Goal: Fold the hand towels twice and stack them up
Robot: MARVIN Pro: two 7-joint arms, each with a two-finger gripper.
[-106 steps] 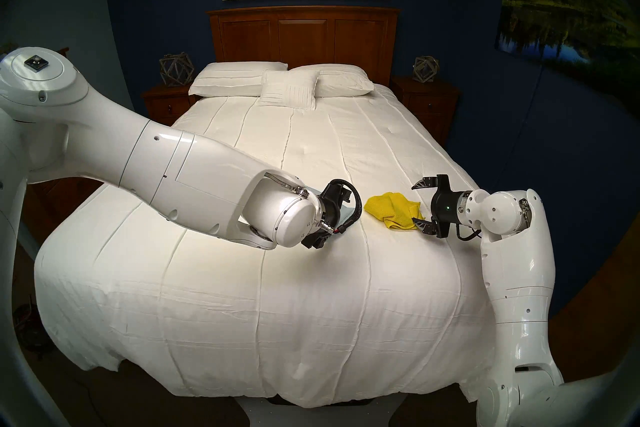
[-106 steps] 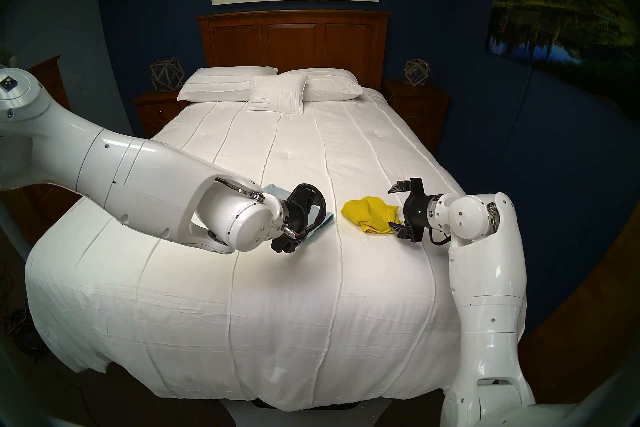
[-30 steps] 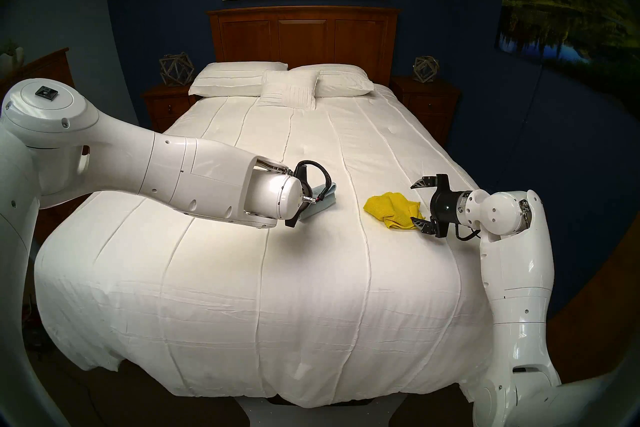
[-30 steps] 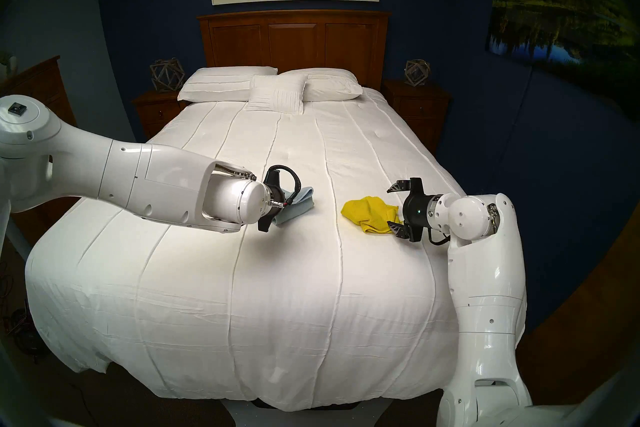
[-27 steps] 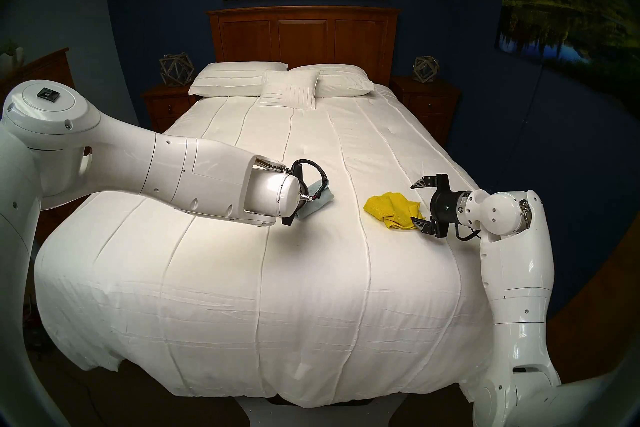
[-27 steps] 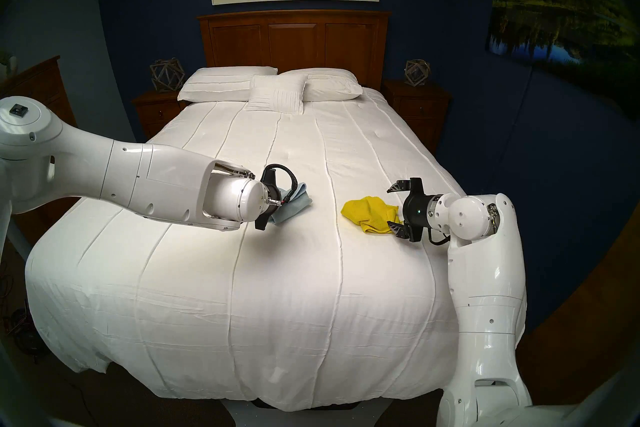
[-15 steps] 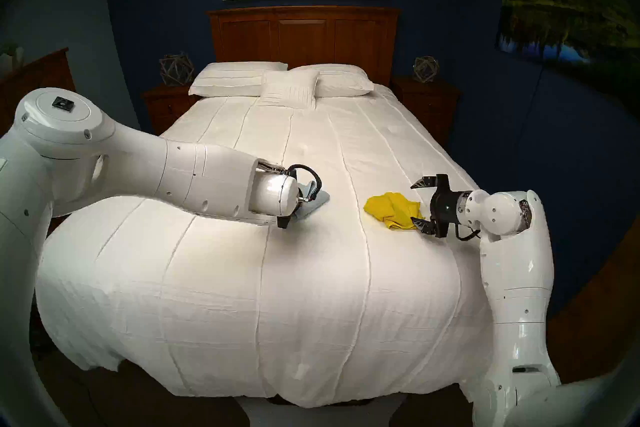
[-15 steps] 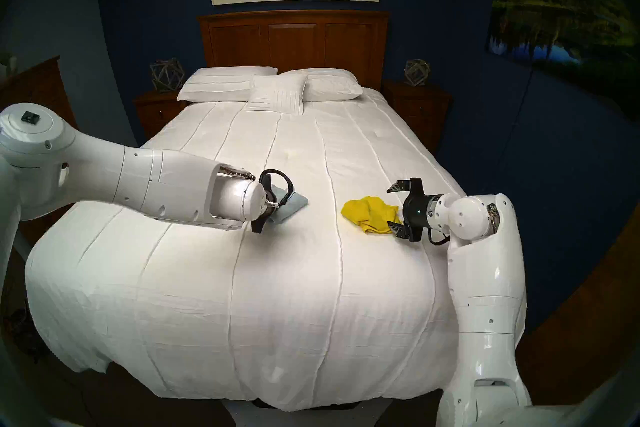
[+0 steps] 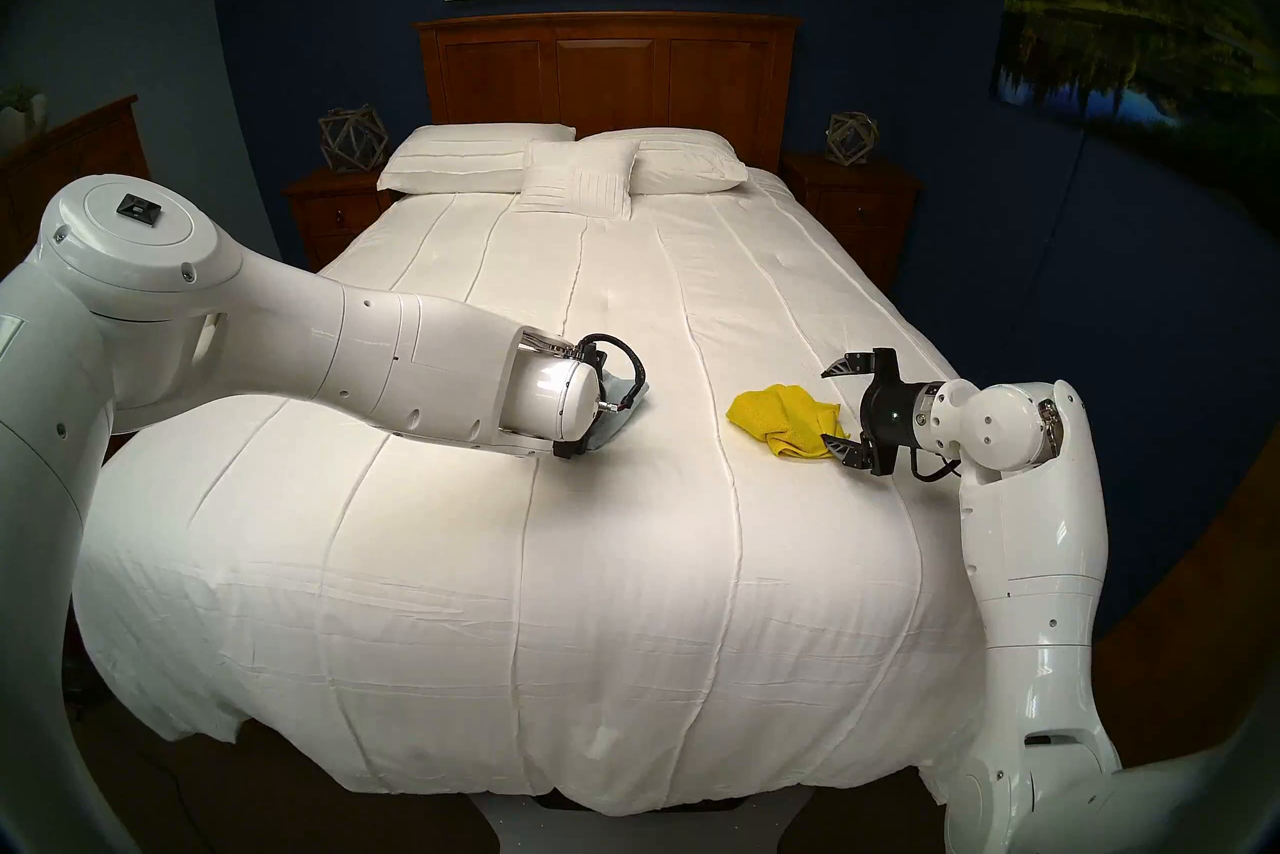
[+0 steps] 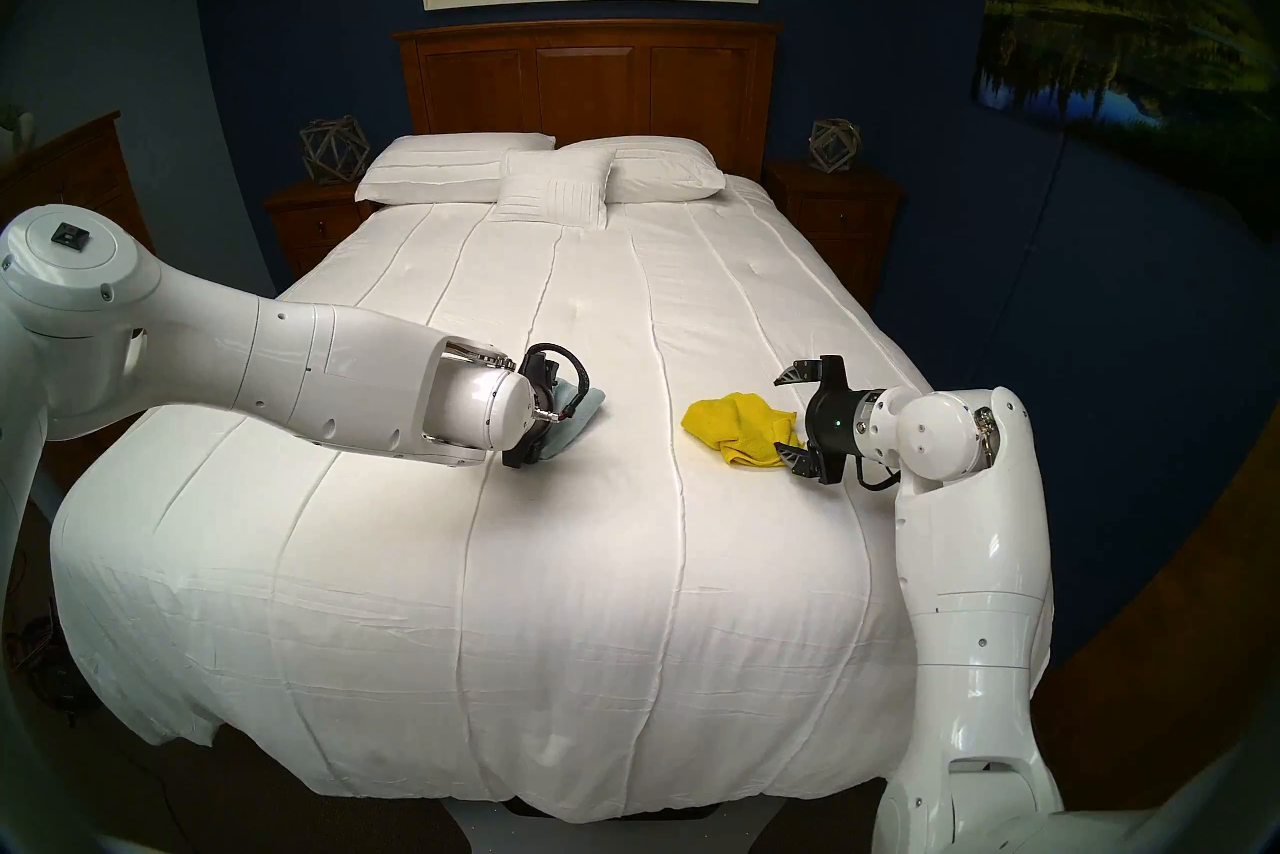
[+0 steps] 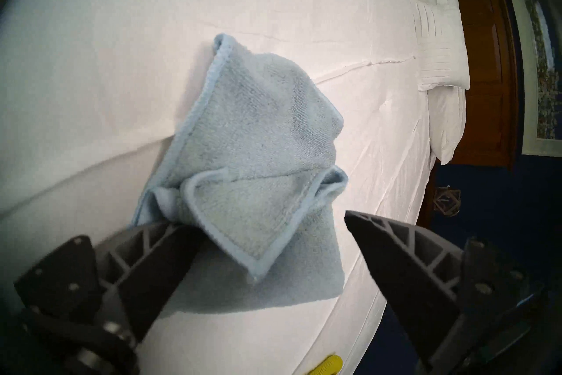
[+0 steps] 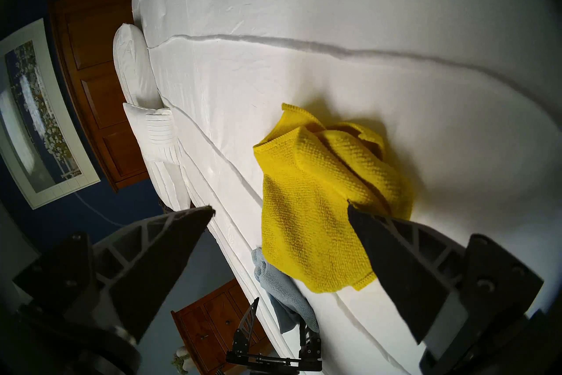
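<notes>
The pale blue towel (image 11: 243, 152) lies loosely folded and rumpled on the white quilt (image 9: 623, 554), with one corner flap turned over on top. My left gripper (image 11: 270, 220) is open just above it, its left finger at the towel's near edge. In the head views my wrist hides most of the blue towel (image 9: 641, 396) (image 10: 587, 409). The bright yellow towel (image 9: 783, 419) (image 10: 738, 426) lies crumpled to the right. My right gripper (image 9: 828, 407) (image 12: 279, 207) is open beside it, with one finger (image 12: 395, 258) at its right edge.
White pillows (image 9: 478, 159) and a wooden headboard (image 9: 609, 69) are at the far end. Nightstands (image 9: 332, 208) (image 9: 859, 194) stand on both sides. The quilt drops off at the near edge and just right of the yellow towel.
My left arm has drawn back to the left, away from the yellow towel. The blue towel moved left with it and now lies in a smaller, folded heap. The right arm has not moved.
</notes>
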